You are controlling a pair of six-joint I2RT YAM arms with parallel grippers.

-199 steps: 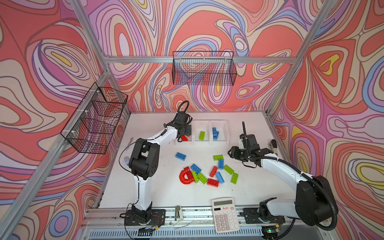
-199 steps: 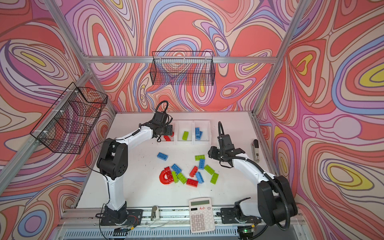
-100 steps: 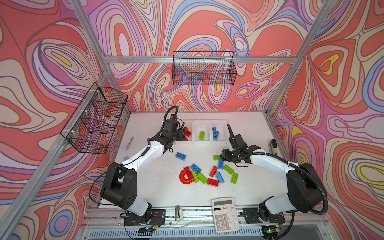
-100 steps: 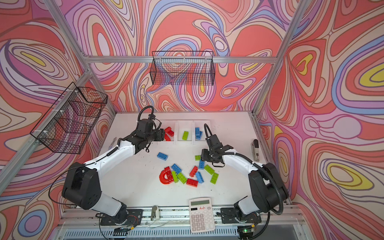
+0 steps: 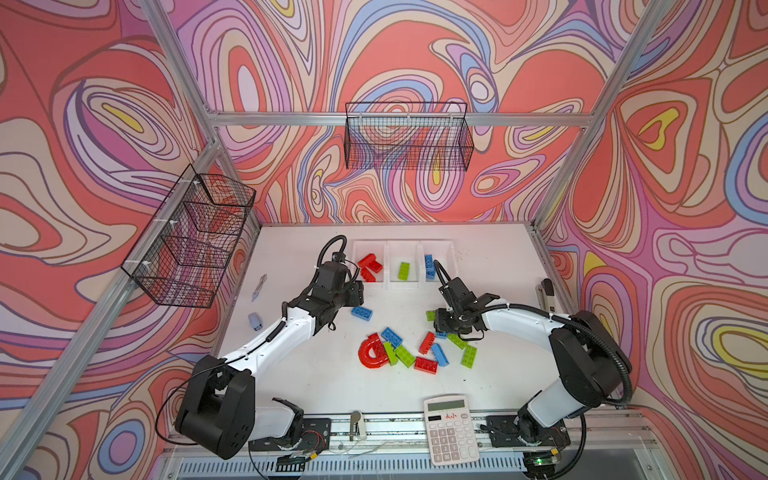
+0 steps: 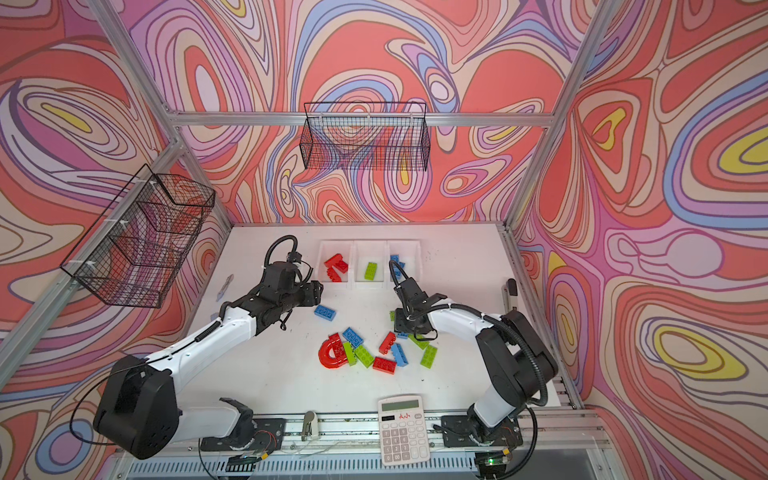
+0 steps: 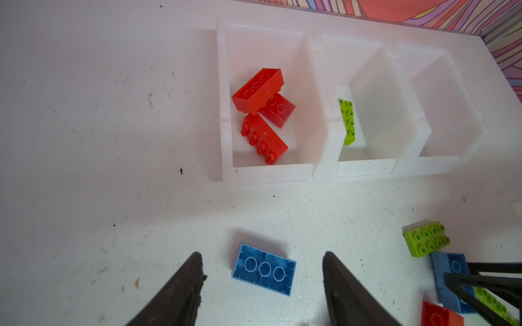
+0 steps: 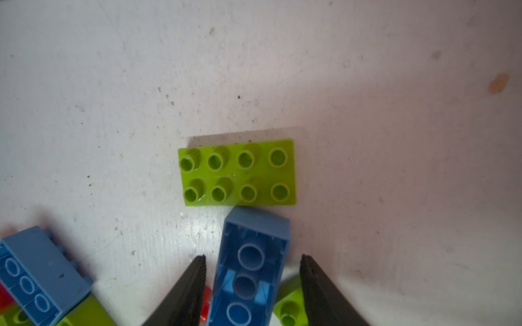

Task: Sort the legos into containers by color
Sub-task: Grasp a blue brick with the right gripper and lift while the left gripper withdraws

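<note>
The 3 joined white containers (image 7: 271, 173) hold 3 red legos (image 7: 258, 90), 1 green lego (image 7: 348, 121) and blue legos (image 5: 429, 266), each color apart. My left gripper (image 7: 262, 255) hangs, jaws apart, just beside an upturned blue brick (image 7: 264, 269). My right gripper (image 8: 252, 257) straddles a second blue brick (image 8: 251, 285) at the loose pile (image 5: 405, 355), jaws apart, not touching.

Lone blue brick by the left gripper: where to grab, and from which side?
Grip the lone blue brick across its two long side walls, coming straight down. It lies flat, hollow side up, nothing touching it, so both walls are free. The open left gripper closes along its length; probably turn the wrist a quarter first.
</note>
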